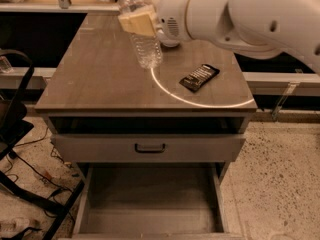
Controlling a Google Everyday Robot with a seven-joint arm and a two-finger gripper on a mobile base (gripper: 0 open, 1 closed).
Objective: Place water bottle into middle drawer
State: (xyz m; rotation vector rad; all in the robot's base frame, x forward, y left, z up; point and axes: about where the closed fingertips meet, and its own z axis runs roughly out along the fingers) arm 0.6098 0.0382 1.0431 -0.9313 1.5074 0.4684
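Note:
The water bottle is a clear ribbed bottle, held off the cabinet top and slightly tilted over its back middle. My gripper is shut on the bottle's upper part, with tan finger pads pressed on its side. The white arm comes in from the upper right. The middle drawer is the wide grey box pulled open at the bottom of the cabinet, with a bare flat floor. It lies well below and in front of the bottle.
A dark snack packet lies on the cabinet top inside a bright light ring. A white bowl peeks from under the arm. A shut drawer front with a dark handle sits above the open drawer. Cables and a black stand are at left.

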